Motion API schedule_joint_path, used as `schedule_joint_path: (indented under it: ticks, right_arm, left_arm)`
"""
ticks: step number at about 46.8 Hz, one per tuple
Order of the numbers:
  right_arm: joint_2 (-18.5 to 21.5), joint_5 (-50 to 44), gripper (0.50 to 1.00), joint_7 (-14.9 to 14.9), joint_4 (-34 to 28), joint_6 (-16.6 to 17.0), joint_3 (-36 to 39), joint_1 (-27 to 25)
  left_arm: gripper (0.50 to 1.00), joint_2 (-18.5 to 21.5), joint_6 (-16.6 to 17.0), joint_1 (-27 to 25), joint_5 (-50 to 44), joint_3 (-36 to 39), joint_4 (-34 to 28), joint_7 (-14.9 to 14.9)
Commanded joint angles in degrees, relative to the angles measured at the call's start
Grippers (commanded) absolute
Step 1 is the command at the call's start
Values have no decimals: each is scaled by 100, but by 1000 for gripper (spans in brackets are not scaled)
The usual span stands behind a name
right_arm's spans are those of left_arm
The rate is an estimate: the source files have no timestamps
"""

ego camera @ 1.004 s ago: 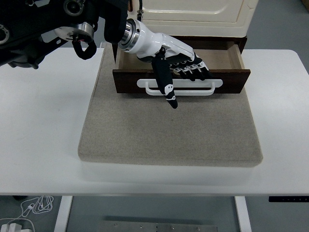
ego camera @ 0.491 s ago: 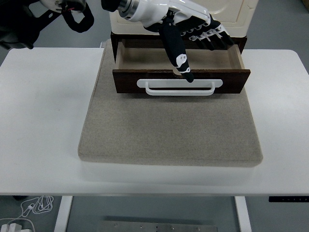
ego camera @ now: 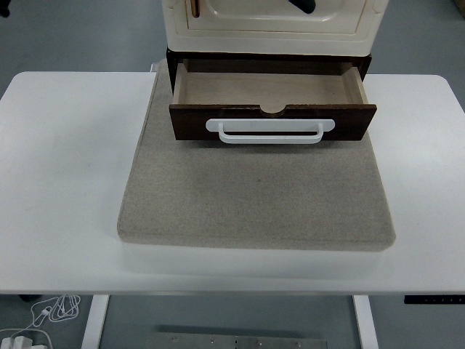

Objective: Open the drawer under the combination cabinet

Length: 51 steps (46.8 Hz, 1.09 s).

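Drawer (ego camera: 272, 109) stands pulled out beneath the cream cabinet (ego camera: 270, 18), at the far edge of the grey mat (ego camera: 254, 196) on the white table (ego camera: 65, 167). White handle (ego camera: 270, 131) faces the near edge. Of the fingers only a dark tip is visible; their state cannot be told.

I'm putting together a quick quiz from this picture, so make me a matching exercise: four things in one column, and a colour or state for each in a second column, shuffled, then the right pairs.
Things:
1. drawer
2. handle
3. mat
4. cabinet

Descriptions:
A. cream, standing at the back of the mat
B. dark brown, pulled out, nothing inside
C. grey-beige, lying flat on the white table
D. white, fixed across the drawer's front

Pairs: 1-B, 2-D, 3-C, 4-A
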Motion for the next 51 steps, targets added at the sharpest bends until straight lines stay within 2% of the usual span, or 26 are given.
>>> schedule_joint_path:
  ticks: [1, 6, 13, 16, 22, 28, 33, 40, 43, 51]
  right_arm:
    - [0, 0, 928, 1, 0, 0, 0, 0]
    - [0, 0, 928, 1, 0, 0, 0, 0]
    - [0, 0, 928, 1, 0, 0, 0, 0]
    - [0, 0, 928, 1, 0, 0, 0, 0]
    - [0, 0, 928, 1, 0, 0, 0, 0]
    - [0, 0, 928, 1, 0, 0, 0, 0]
    - [0, 0, 928, 1, 0, 0, 0, 0]
    - [0, 0, 928, 1, 0, 0, 0, 0]
    - [0, 0, 928, 1, 0, 0, 9, 0]
    - [0, 9, 928, 1, 0, 0, -9, 0]
  left_arm:
    - [1000, 18, 0, 21, -49, -470, 162, -4]
    - [1000, 228, 0, 48, -84, -980, 303, -74]
    - [1000, 659, 0, 127, -391, -1446, 408, -381]
    - [1000, 861, 0, 127, -610, -1482, 566, -583]
    - [1000, 1283, 204, 127, -1076, -1508, 1005, -1111]
    - [1000, 1529, 213, 214, -1340, -1508, 1506, -1392]
    - [1000, 1547, 301, 364, -1569, -1508, 2051, -1577]
    - [1000, 1521, 723, 478, -2096, -1482, 2825, -1674]
    - [1000, 1486, 732, 505, -2219, -1464, 3141, -1718]
    - [1000, 1310, 784, 724, -2255, -1456, 3809, -2087]
